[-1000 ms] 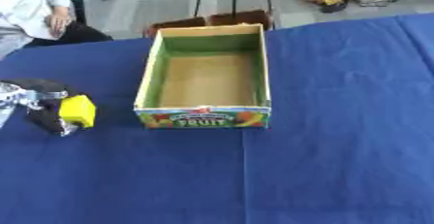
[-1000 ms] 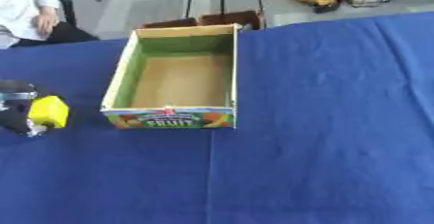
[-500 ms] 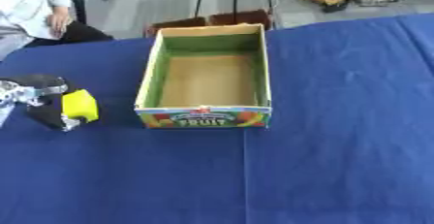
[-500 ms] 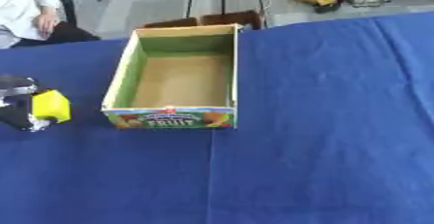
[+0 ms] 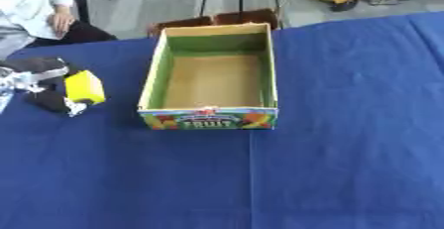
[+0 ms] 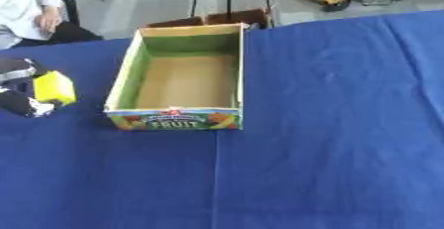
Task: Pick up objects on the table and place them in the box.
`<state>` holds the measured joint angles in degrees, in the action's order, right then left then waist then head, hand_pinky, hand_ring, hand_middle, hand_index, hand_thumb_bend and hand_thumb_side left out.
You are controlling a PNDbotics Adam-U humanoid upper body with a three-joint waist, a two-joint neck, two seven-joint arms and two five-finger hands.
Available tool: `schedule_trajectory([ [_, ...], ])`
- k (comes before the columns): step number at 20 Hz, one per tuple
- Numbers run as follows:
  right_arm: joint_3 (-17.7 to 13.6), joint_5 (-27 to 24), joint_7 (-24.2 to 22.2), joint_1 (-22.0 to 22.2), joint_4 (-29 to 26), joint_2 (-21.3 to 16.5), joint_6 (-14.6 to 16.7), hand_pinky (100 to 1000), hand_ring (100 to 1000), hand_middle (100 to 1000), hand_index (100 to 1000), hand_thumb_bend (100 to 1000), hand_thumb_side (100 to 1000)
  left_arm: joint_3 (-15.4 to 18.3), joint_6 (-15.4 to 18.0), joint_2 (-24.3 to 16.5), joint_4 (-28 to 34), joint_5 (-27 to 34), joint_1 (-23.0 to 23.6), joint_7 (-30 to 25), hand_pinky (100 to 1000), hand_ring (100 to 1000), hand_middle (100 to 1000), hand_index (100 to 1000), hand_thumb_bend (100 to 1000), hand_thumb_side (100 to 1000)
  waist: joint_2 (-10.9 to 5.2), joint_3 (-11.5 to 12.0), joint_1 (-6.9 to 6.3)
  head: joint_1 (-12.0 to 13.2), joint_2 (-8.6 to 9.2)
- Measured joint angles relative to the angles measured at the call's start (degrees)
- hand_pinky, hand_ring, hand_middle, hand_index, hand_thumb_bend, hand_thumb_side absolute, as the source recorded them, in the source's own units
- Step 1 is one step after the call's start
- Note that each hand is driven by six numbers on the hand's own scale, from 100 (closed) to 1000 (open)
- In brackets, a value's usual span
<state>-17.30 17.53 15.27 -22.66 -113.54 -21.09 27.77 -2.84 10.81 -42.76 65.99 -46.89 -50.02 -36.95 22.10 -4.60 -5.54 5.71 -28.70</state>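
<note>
My left hand (image 5: 41, 85) is at the left edge of the blue table, its dark fingers curled round a yellow block (image 5: 85, 86). The block hangs just left of the cardboard fruit box (image 5: 155, 68), level with the box's front half. The box is open at the top, with green inner walls, a bare brown floor and a printed FRUIT front (image 5: 208, 119); nothing lies inside it. My right hand shows in neither view.
The blue cloth (image 5: 347, 139) covers the whole table. A brown cardboard piece (image 5: 217, 19) stands just behind the box. A seated person (image 5: 26, 10) is at the far left edge. Tripod legs and bags stand on the floor beyond.
My left hand has carried the yellow block upward and a little to the right, closer to the box's left wall. The box has stayed where it was.
</note>
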Motion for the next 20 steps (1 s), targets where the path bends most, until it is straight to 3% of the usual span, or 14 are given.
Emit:
schedule_trajectory([
  [8, 0.04, -0.14, -0.08, 0.48, 0.0, 0.04, -0.22, 721, 721, 588, 793, 100, 949, -0.69, 0.93, 1.42, 8.0, 0.96, -4.67, 0.27, 596, 756, 576, 713, 100, 429, -1.65, -0.03, -0.5, -0.08, -0.72],
  [13, 0.39, -0.6, -0.28, 0.51, 0.0, 0.19, -0.43, 721, 721, 588, 793, 100, 946, -2.02, 1.67, 4.88, 11.5, 1.25, -8.81, -0.27, 595, 756, 575, 712, 100, 429, -2.21, -0.66, -0.98, 0.08, -0.99],
  [20, 0.83, -1.63, -0.72, 0.5, 0.0, 0.28, -0.47, 721, 722, 589, 793, 100, 943, -3.77, 2.12, 10.98, 10.83, 0.0, -12.65, -0.12, 581, 749, 566, 707, 100, 430, -2.81, -2.07, -1.58, 1.14, -1.0],
])
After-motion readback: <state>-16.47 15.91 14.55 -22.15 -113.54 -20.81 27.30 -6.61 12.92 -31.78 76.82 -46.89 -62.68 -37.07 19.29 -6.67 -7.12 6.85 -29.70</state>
